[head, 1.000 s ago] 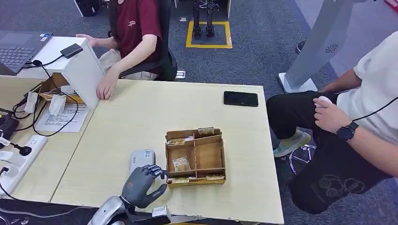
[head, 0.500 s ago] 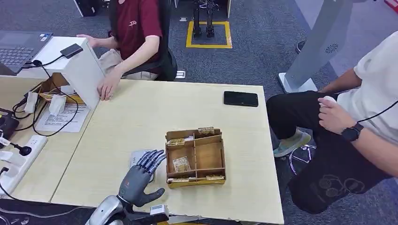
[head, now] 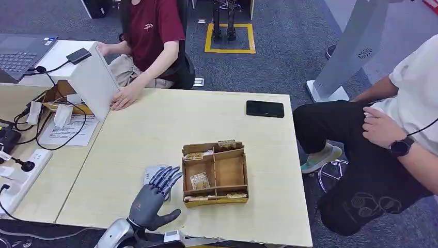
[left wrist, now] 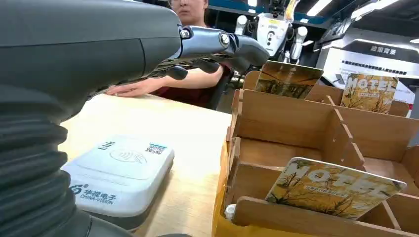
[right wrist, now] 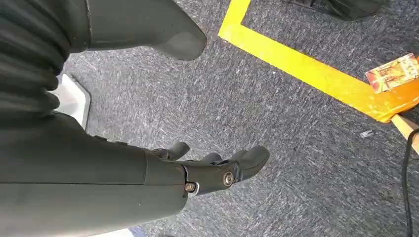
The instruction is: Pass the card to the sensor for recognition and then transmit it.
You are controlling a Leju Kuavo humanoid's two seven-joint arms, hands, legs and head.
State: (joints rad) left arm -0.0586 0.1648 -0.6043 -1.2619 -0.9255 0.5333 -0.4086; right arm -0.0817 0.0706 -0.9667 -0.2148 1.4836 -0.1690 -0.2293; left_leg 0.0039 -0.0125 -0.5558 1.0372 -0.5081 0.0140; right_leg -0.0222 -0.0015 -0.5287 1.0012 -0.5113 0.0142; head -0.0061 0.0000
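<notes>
Left hand [head: 151,199] fingers now spread

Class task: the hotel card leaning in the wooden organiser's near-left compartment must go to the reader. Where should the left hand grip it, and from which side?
Pinch the card's raised top edge, coming from above: it leans tilted, with the organiser's walls shielding its lower part. The left hand is beside it.

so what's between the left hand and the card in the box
In the left wrist view, only the wooden box's side wall separates the left hand from the card. The white card reader sits below the hand, not between.
</notes>
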